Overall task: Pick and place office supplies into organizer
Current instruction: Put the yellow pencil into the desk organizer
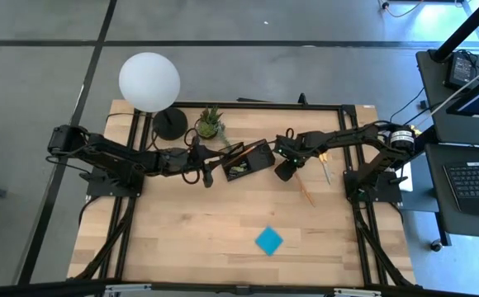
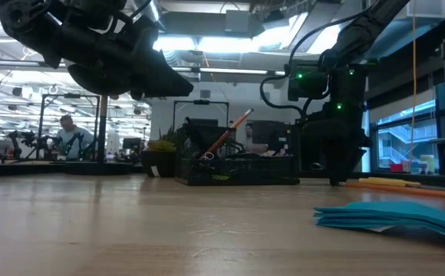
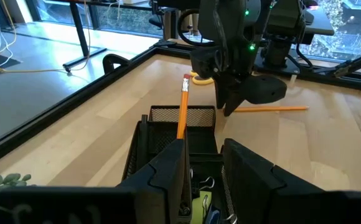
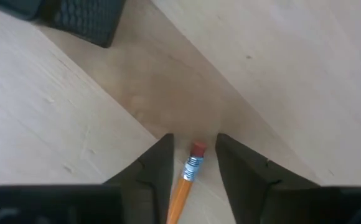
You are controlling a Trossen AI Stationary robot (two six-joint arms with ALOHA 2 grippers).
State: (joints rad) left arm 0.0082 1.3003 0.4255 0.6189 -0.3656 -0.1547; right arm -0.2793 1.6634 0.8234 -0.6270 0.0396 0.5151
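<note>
While my right gripper [image 4: 193, 163] straddles the eraser end of an orange pencil [image 4: 187, 177] lying on the table [image 1: 190, 247] just beside the organizer [image 1: 252, 159], its fingers stand either side without clearly pinching yet. Closing squarely on the shaft, then lifting level, looks wisest to me. My left gripper [image 3: 202, 168] hovers over the organizer with another pencil [image 3: 182, 112] slanting from it; whether that one is clamped I cannot tell. No brand, label or writing is legible anywhere.
</note>
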